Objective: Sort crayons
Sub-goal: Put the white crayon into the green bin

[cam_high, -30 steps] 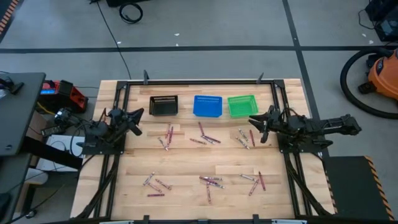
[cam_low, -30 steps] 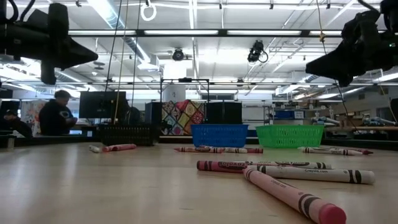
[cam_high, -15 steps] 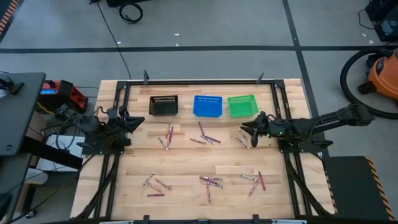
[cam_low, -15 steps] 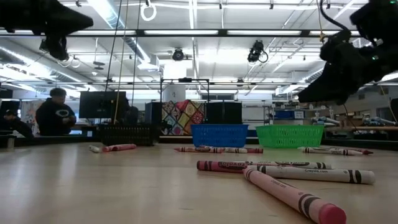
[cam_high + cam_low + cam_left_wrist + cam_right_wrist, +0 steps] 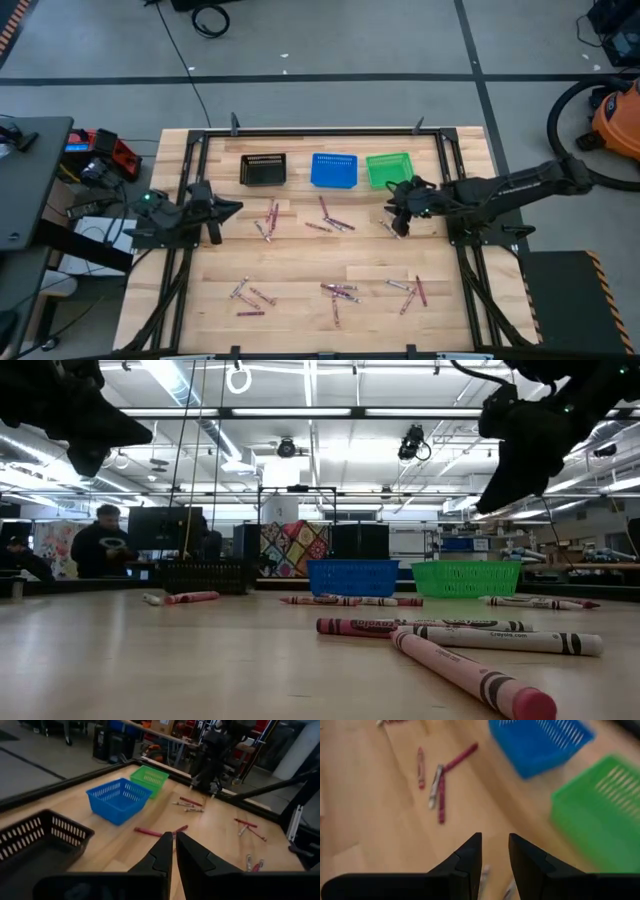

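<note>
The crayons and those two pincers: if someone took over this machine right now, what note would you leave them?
Left pincer: shut, empty, near the table's left edge.
Right pincer: open, empty, hanging over the crayons just in front of the green basket.
Other crayons lie scattered in clusters across the table.
Done: nothing visible; the black basket, blue basket and green basket show no crayons.
Left: pick up and sort all of them.

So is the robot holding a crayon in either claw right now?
No, nothing is held. The left gripper is shut with nothing between its fingers. The right gripper is open and empty, above crayons near the green basket.
</note>
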`<action>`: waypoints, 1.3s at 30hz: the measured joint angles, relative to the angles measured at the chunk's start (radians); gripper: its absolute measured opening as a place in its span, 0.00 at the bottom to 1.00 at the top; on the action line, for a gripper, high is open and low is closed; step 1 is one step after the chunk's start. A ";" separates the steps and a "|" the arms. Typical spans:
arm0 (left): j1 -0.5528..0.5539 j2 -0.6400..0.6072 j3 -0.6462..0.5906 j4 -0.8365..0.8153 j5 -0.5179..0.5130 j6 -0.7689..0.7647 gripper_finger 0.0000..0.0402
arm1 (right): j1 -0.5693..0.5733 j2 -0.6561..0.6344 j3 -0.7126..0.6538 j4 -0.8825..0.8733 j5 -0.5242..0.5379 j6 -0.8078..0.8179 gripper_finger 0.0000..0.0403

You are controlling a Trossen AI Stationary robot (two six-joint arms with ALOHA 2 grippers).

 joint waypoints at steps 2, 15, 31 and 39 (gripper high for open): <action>0.000 0.024 0.000 0.025 0.005 -0.006 0.08 | 0.000 0.016 0.014 -0.033 -0.045 0.045 0.26; 0.000 0.139 0.000 0.048 0.132 0.025 0.08 | 0.000 0.227 0.015 -0.018 -0.204 0.250 0.26; 0.000 0.138 0.000 0.025 0.143 0.027 0.08 | 0.001 0.295 0.015 0.007 -0.239 0.330 0.26; 0.000 0.138 0.001 0.026 0.143 0.026 0.08 | 0.002 0.367 0.015 0.007 -0.232 0.308 0.26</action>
